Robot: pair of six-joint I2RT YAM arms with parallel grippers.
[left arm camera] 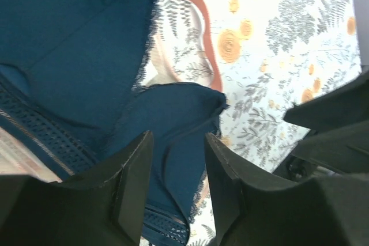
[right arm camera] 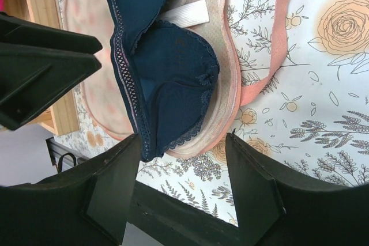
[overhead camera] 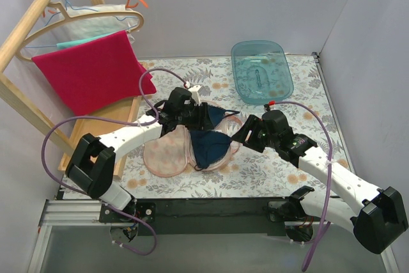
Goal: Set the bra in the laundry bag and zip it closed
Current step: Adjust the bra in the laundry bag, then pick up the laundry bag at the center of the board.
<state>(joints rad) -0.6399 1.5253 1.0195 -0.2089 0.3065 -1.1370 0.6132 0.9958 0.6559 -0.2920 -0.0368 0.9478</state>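
- The laundry bag lies unzipped and spread flat near the middle of the floral counter, between the two arms, with its peach lining facing up.
- The bra rests on the bag's right-hand half. The right wrist view shows one navy cup nested inside the padded shell, lace edge toward the open flap, with the shell's rim visible along the cup's right side.
- The second cup reaches toward the far side, beneath the left arm, and partly overlaps the bag's pink edge.
- A white label shows between bra and lining, and the bag's pink loop trails onto the counter beside the shell.
- The left tool is low over the far cup with its fingers partly drawn in. Navy fabric fills the gap between them, but I cannot tell whether they are pinching it.
- The right tool is spread wide above the near cup and the shell's end, and it grips nothing.
- A translucent teal tub stands at the far right of the counter, well apart from the bag.
- A red towel hangs on a wooden rack at the left.
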